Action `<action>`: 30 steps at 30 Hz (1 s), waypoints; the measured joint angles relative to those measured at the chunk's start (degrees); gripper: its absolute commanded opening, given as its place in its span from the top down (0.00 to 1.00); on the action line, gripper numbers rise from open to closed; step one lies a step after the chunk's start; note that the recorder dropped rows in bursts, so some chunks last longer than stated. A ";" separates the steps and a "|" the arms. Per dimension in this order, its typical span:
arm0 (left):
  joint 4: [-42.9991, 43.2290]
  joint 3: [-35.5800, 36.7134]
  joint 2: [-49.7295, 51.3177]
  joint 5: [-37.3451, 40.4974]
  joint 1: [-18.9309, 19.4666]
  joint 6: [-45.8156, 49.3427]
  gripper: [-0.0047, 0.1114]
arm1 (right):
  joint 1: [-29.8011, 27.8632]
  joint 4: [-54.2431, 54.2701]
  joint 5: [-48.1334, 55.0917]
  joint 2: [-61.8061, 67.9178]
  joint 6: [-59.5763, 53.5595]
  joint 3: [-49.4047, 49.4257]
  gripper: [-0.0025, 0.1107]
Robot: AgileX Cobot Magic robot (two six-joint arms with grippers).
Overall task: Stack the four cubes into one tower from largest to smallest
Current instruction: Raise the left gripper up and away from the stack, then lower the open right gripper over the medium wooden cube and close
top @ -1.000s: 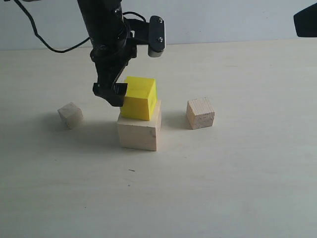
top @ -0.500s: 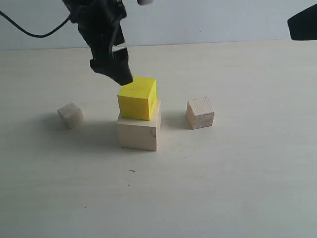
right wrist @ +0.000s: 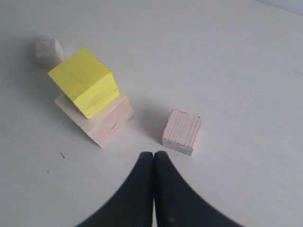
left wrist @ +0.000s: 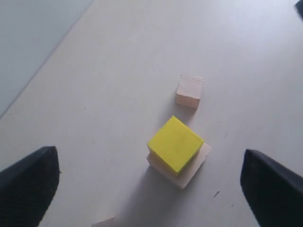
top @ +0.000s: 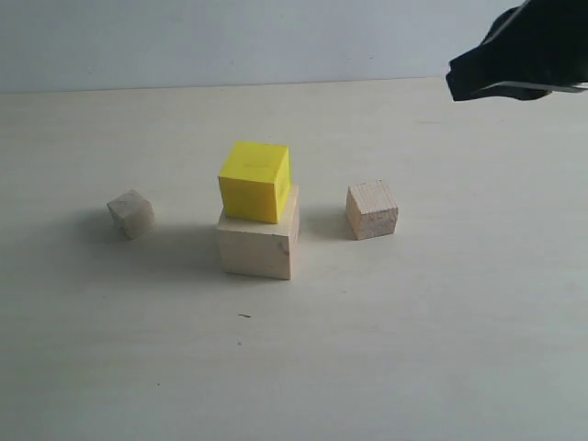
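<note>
A medium yellow cube (top: 255,181) rests, turned a little askew, on the big pale wood cube (top: 259,243), forming a two-cube tower. To its right the smaller pale wood cube (top: 371,209) stands alone on the table, and the tiny pale wood cube (top: 130,214) lies to its left. My left gripper (left wrist: 147,150) hangs open high above the stack with nothing between its fingers; it is out of the exterior view. The right gripper (right wrist: 154,155) is shut and empty, hovering high above the table and entering the exterior view at top right (top: 459,81).
The pale tabletop (top: 413,349) meets a grey-blue wall at the back. A small dark speck (top: 243,316) marks the table in front of the stack.
The left arm rose off the yellow cube and left the exterior view. The right gripper came further in from the top right. No cube moved.
</note>
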 measured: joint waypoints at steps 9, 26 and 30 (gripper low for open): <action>4.62 4.79 -7.53 0.21 0.35 -10.93 0.05 | 0.00 0.00 -2.63 11.24 -0.97 0.00 0.73; 6.49 21.46 -17.58 0.42 7.49 -17.73 0.05 | 0.00 0.24 -9.11 30.68 1.82 -2.54 0.38; 6.00 21.61 -19.00 0.42 7.49 -17.86 0.05 | 0.00 0.24 -7.42 33.95 4.14 -6.86 0.38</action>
